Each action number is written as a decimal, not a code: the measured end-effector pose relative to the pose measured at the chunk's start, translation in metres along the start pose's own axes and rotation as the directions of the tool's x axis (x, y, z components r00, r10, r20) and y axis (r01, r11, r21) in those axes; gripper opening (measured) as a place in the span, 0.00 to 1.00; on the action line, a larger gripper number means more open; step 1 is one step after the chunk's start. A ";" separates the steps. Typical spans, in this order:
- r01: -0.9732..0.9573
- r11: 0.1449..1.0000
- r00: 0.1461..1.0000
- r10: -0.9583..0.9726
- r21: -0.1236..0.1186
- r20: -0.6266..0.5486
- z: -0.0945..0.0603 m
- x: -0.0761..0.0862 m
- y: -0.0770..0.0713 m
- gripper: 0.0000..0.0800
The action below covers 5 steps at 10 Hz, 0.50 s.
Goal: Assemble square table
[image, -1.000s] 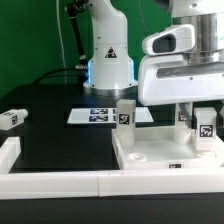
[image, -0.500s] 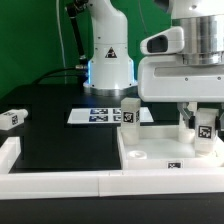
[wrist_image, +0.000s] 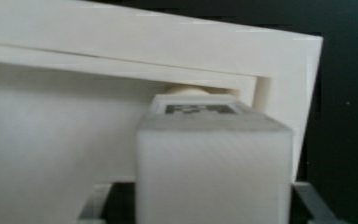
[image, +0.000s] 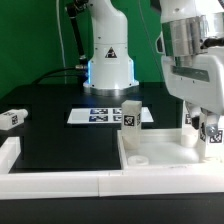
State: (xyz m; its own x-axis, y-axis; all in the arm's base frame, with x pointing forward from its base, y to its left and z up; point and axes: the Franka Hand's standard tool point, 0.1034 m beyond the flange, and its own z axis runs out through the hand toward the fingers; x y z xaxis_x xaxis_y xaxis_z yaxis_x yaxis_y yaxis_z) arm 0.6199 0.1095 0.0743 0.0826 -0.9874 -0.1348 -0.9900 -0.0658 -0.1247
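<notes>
The white square tabletop slab (image: 150, 158) lies at the exterior view's right, rim up. One tagged white leg (image: 128, 113) stands upright at its back corner nearest the marker board. My gripper (image: 209, 128) hangs over the slab's far right side, shut on a second tagged leg (image: 214, 140) that stands upright on the slab. In the wrist view this leg (wrist_image: 211, 165) fills the space between my dark fingers (wrist_image: 304, 203), with the slab's rim (wrist_image: 158, 55) beyond it. Another leg (image: 188, 119) shows partly behind the gripper. A loose leg (image: 12, 118) lies far left.
The marker board (image: 100, 115) lies flat behind the slab. Long white border rails (image: 60, 182) run along the front and up the left edge. The robot base (image: 108, 62) stands at the back before a green backdrop.
The hand has turned and leaned, so its body now looks narrower and tilted. The held leg has shifted slightly toward the exterior view's right and lower. The slab and the leg at its back corner have also shifted slightly right.
</notes>
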 end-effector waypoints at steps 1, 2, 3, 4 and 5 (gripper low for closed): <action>-0.018 1.000 1.000 0.018 0.012 -0.003 0.000 0.000 -0.001 0.36; -0.123 0.992 0.992 0.124 0.017 -0.001 0.000 -0.001 -0.001 0.36; -0.244 0.970 0.970 0.244 0.017 0.009 0.000 -0.002 -0.001 0.36; -0.201 0.979 0.980 0.201 0.016 0.008 0.001 -0.002 -0.001 0.36; -0.157 0.987 0.988 0.157 0.013 0.008 0.001 -0.003 -0.001 0.60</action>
State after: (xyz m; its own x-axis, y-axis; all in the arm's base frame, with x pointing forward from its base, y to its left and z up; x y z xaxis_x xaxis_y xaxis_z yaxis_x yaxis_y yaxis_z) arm 0.6203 0.1125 0.0739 -0.0730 -0.9843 -0.1604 -0.9891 0.0921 -0.1148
